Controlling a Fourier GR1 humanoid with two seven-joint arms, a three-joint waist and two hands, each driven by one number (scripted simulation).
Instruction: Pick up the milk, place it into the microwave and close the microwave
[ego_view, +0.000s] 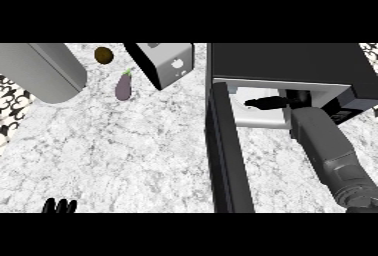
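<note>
microwave (295, 62): black box at the counter's right rear, its white inside showing.
microwave door (225, 155): dark slab, swung fully open, seen edge-on, running toward the view's lower edge.
milk: cannot be made out; the dark fingers inside the opening hide whatever they hold.

We look steeply down from head height onto the counter (133, 150), fairly near, with the open microwave (288, 65) at our upper right.

mottled stone-look counter (133, 150) — matt black microwave (288, 60)
</note>
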